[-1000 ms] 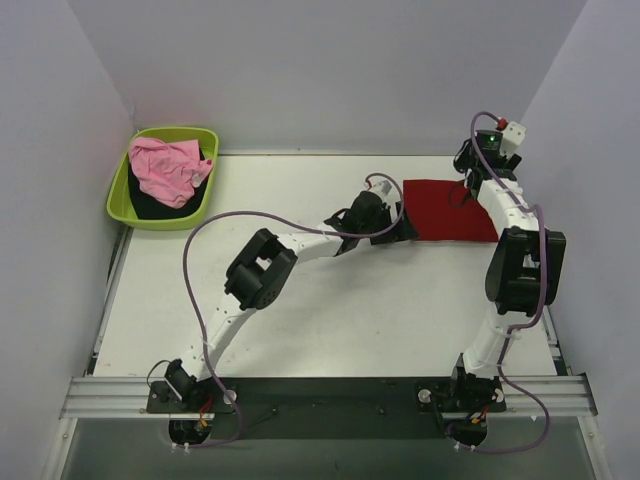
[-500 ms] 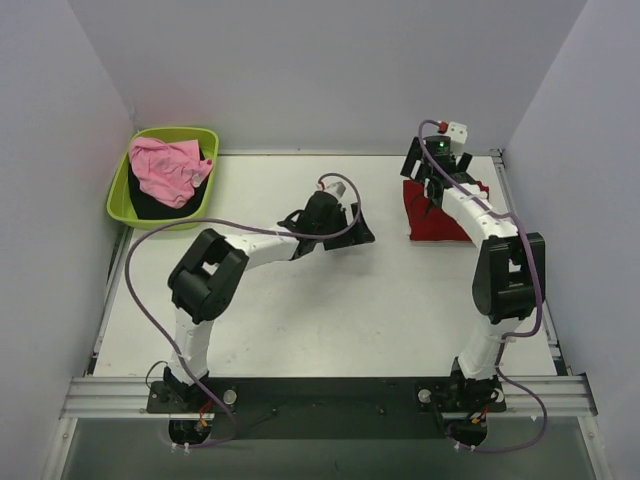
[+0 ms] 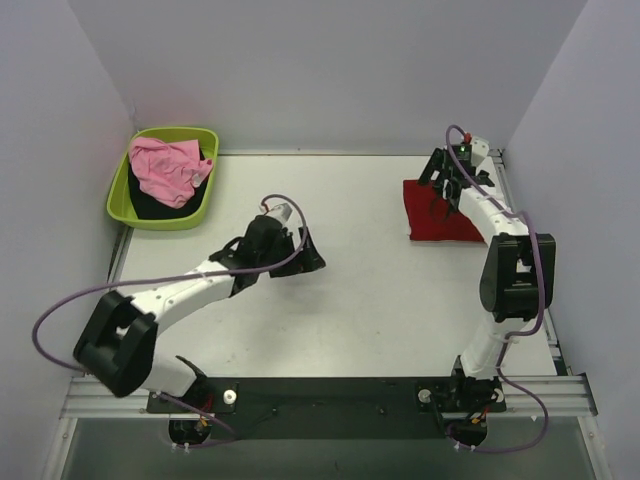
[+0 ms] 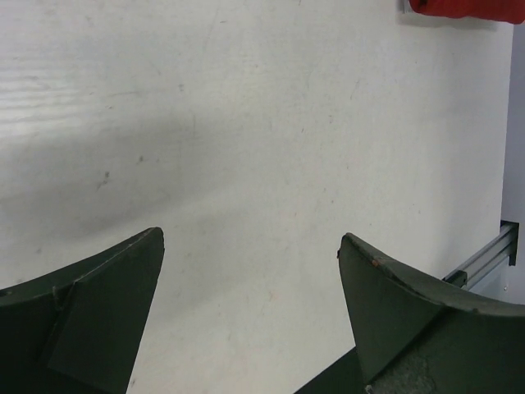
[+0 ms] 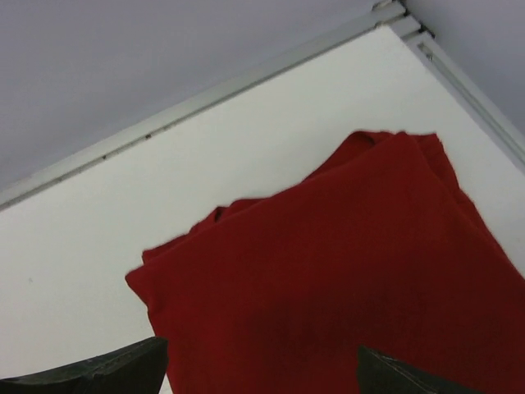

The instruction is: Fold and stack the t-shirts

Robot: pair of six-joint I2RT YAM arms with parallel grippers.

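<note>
The left arm lies low, reaching toward the table's middle, its left gripper [image 3: 306, 258] spread wide, empty; the right arm stretches toward the far right corner, right gripper [image 3: 441, 196] gaping, empty.

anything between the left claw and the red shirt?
Nothing. Only bare tabletop separates the left claw and the red t-shirt, clear in the top view and left wrist view.

— What place is this?
— A robotics lab cell: plain pale lilac wall panels [image 3: 320, 70] box in a flat white tabletop [image 3: 380, 310] fronted by a silver aluminium mounting rail [image 3: 100, 397].
</note>
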